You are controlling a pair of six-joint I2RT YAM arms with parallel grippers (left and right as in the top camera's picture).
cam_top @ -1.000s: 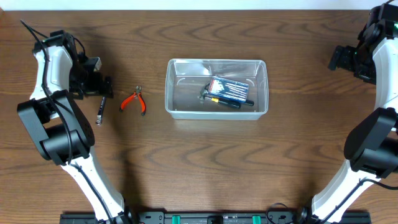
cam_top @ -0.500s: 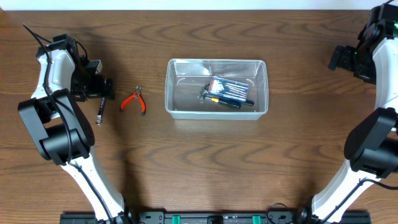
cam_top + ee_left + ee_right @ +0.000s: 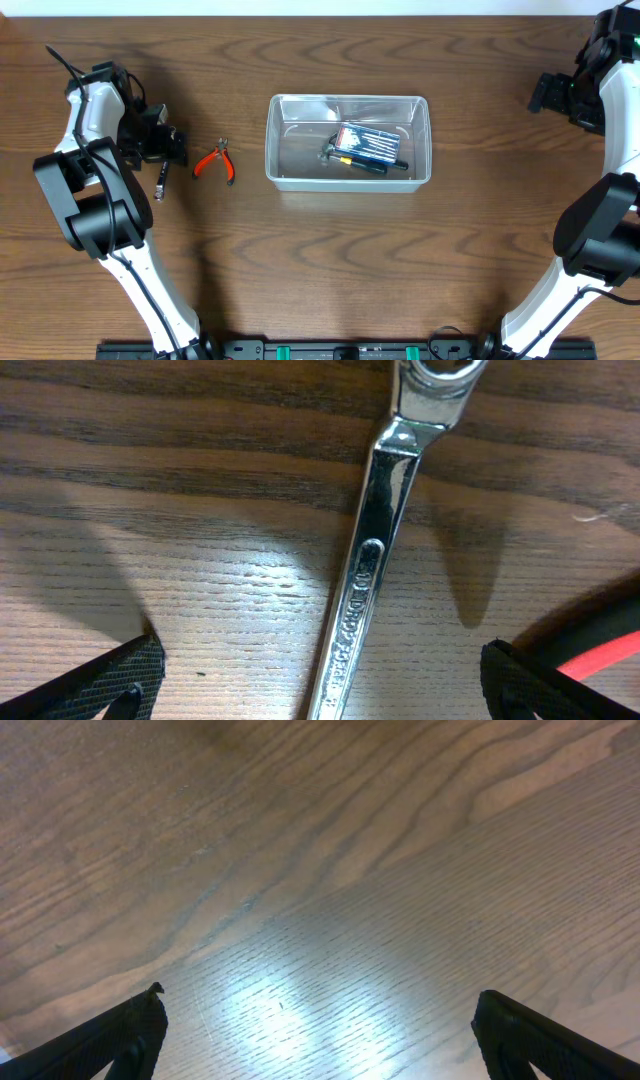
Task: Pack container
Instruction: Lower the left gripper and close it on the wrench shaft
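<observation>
Your left gripper [image 3: 322,665] hangs spread wide over the wrench [image 3: 384,510], left of the container [image 3: 347,99], while your right gripper [image 3: 318,1020] gapes wide over the table [image 3: 300,870] far right.

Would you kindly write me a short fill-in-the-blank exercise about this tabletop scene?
The left end effector hangs over the wrench with its jaws ____.
Outside the container, ____ tools lie on the table: the wrench and the pliers.
The screwdriver set case lies ____ the container.
The right end effector grips ____.
Missing words: open; two; inside; nothing.
</observation>
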